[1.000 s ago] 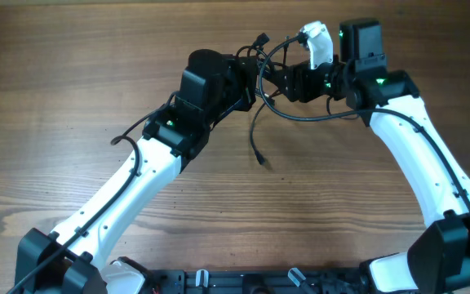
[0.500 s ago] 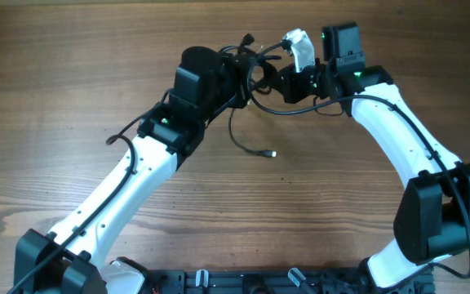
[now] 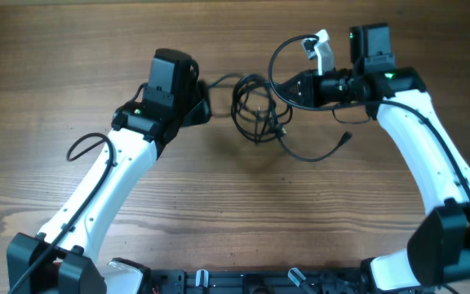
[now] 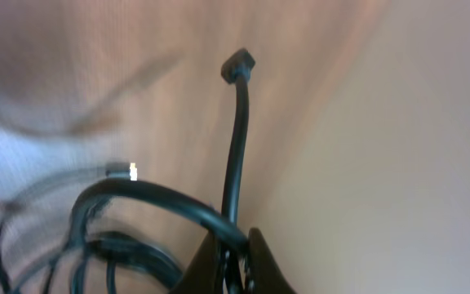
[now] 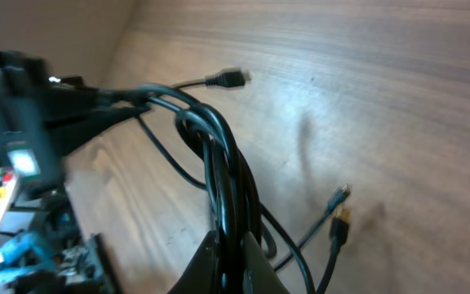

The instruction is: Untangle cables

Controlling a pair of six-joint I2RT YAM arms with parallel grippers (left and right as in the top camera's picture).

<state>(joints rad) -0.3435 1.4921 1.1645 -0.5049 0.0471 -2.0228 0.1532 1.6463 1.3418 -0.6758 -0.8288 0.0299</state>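
Observation:
The cables (image 3: 255, 110) hang as a black tangle of loops between my two grippers, above the wooden table (image 3: 55, 49). My left gripper (image 3: 206, 96) is shut on one strand at the tangle's left side. In the left wrist view, the jaws (image 4: 237, 260) pinch that cable (image 4: 235, 163), and its plug end (image 4: 239, 64) sticks out beyond them. My right gripper (image 3: 285, 88) is shut on several strands at the tangle's right side; the right wrist view shows those cables (image 5: 223, 163) running through the gripper (image 5: 235, 265). One loose end (image 3: 345, 137) trails toward the lower right.
A cable loop (image 3: 280, 49) arches over the right gripper toward a white part (image 3: 321, 47) of the right wrist. Two small plugs (image 5: 341, 208) hang above the wood. A black rail (image 3: 243, 282) runs along the table's near edge.
The right gripper has shut on the cables. The arms have drawn apart, the left one leftward.

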